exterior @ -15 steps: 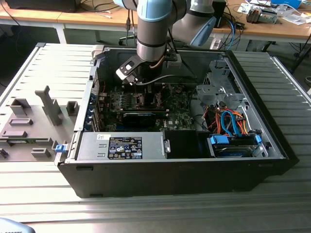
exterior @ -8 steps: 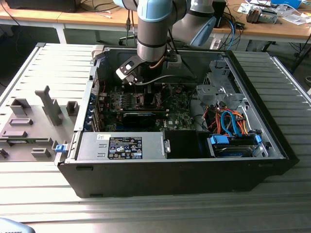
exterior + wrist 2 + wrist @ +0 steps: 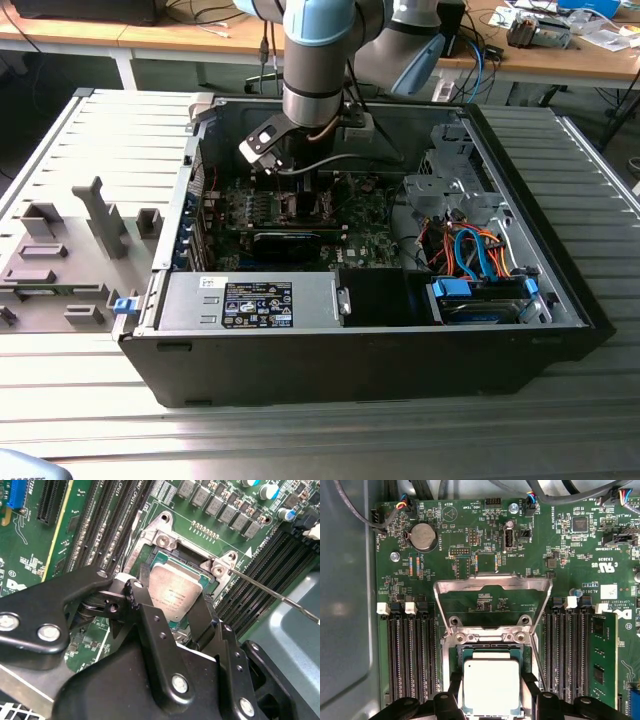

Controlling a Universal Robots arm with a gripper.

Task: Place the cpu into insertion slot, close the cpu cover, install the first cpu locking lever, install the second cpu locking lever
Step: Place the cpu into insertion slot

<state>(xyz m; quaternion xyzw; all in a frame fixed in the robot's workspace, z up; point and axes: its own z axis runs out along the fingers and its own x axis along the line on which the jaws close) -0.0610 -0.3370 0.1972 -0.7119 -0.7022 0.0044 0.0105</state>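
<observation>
In both wrist views the cpu (image 3: 491, 680) (image 3: 176, 591), a small square chip with a dull silver top, lies level over the insertion slot (image 3: 490, 639) (image 3: 161, 560), between two black fingers (image 3: 455, 690). My gripper (image 3: 491, 695) (image 3: 172, 600) is shut on the cpu, one finger against each side. I cannot tell whether the chip rests in the socket or hangs just above it. The cpu cover (image 3: 492, 583) stands swung open beyond the socket. A thin locking lever (image 3: 536, 657) (image 3: 272, 594) sticks out unlatched beside it. In the exterior view the gripper (image 3: 298, 190) reaches down into the open computer case.
Long black memory slots (image 3: 412, 655) (image 3: 567, 650) flank the socket on both sides. In the case, a power supply (image 3: 260, 300), a black card (image 3: 290, 240) and a drive bay with orange and blue cables (image 3: 480, 260) surround the green board (image 3: 370, 240). Grey fixtures (image 3: 60, 255) stand on the exterior view's left.
</observation>
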